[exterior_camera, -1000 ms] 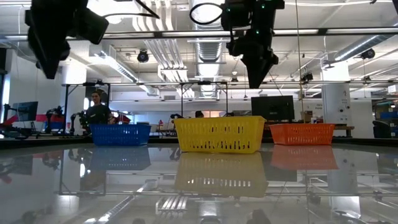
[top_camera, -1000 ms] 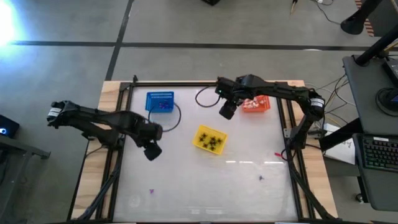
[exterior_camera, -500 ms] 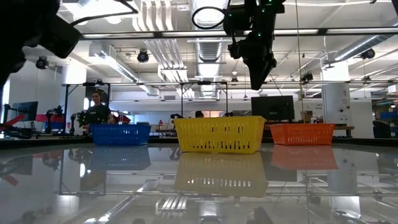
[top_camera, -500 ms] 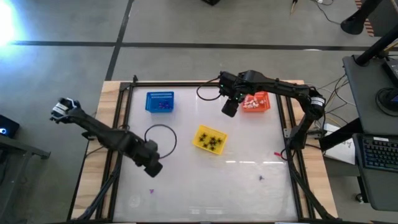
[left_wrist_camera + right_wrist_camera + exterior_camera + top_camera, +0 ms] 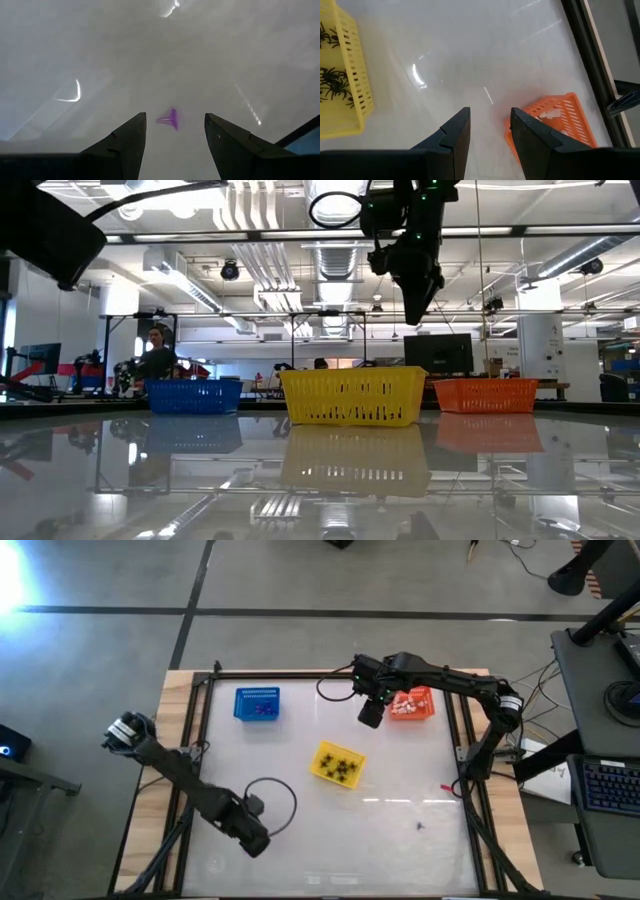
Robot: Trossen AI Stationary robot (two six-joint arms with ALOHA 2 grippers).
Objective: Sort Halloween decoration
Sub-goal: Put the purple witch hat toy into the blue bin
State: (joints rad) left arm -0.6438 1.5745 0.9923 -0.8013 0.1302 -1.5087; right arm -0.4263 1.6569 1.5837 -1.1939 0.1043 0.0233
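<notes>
Your left gripper (image 5: 254,840) has swung down from beside the blue basket to the lower left of the high view, while your right one has barely shifted. In the left wrist view its fingers (image 5: 122,142) stand wide apart over the glossy table (image 5: 400,860), empty, with a purple piece (image 5: 169,119) lying on the surface just ahead of the gap between them.

Further up the high view, at centre, you see the yellow basket (image 5: 337,763) holding the black spiders (image 5: 331,80). Right of it, near the table's right edge, lie two more tiny bits: a pink one (image 5: 446,788) and a purple one (image 5: 420,826).

Your right gripper (image 5: 370,716) hangs above the table in the upper middle, just left of the orange basket (image 5: 411,705). Its fingers (image 5: 451,135) are parted by a moderate gap and hold nothing. White pieces (image 5: 549,114) rest inside that orange basket.

At upper left sits the blue basket (image 5: 257,704) with purple bits (image 5: 263,710) in it.

Beyond the table, the low view shows a person (image 5: 155,358) in the workshop behind.
</notes>
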